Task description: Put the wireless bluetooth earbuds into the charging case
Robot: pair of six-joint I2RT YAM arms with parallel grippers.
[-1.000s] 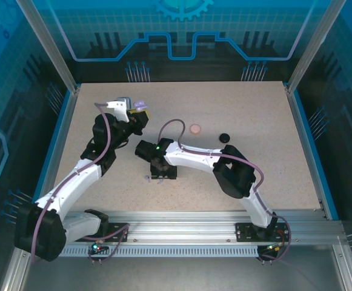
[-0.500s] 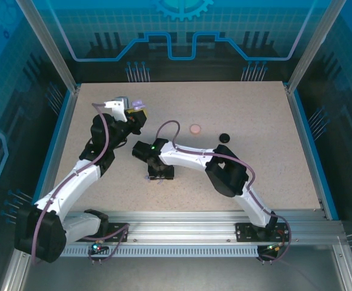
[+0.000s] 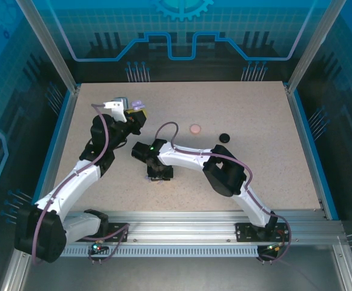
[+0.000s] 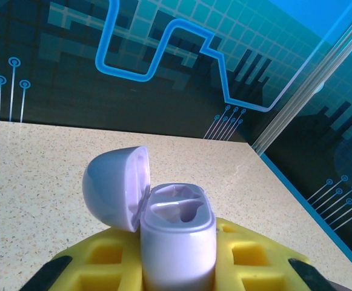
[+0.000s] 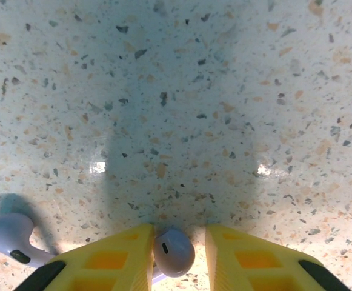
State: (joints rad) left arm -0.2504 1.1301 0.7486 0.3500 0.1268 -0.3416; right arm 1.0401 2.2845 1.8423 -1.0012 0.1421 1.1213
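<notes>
Straddling one lilac earbud [image 5: 174,251], the right gripper [image 5: 180,236] had its yellow fingers [image 5: 112,260] narrowly parted. The bud touched the finger on the frame's left, with a sliver of gap to the other, so it was not clamped. This was at bottom centre of the right wrist view, low over the speckled table [image 5: 182,91]. The bud's rounded head pointed up-frame and its stem ran down-left under the finger. A second lilac earbud [image 5: 6,233] lay just beside it at lower left, head to the left edge and stem angling down-right under the same finger. The two did not touch. The table ahead of the fingertips was bare all the way up-frame.

The left gripper [image 4: 179,236] had its yellow pads [image 4: 100,257] pinched on the lilac charging case [image 4: 177,254], at bottom centre of the left wrist view. The case stood upright with its long axis vertical and its sockets facing up. Its lid [image 4: 112,185] was swung open to frame left and tilted. Open tabletop ran behind it to the blue back wall.

In the top view, the held case sat in the upper-left part of the table, with the right gripper below and right of it, near the centre. A pink case [image 3: 195,129] and a black case [image 3: 225,137] lay shut further right, near each other and well apart from both grippers. The right half of the table was otherwise free out to the blue rim.
</notes>
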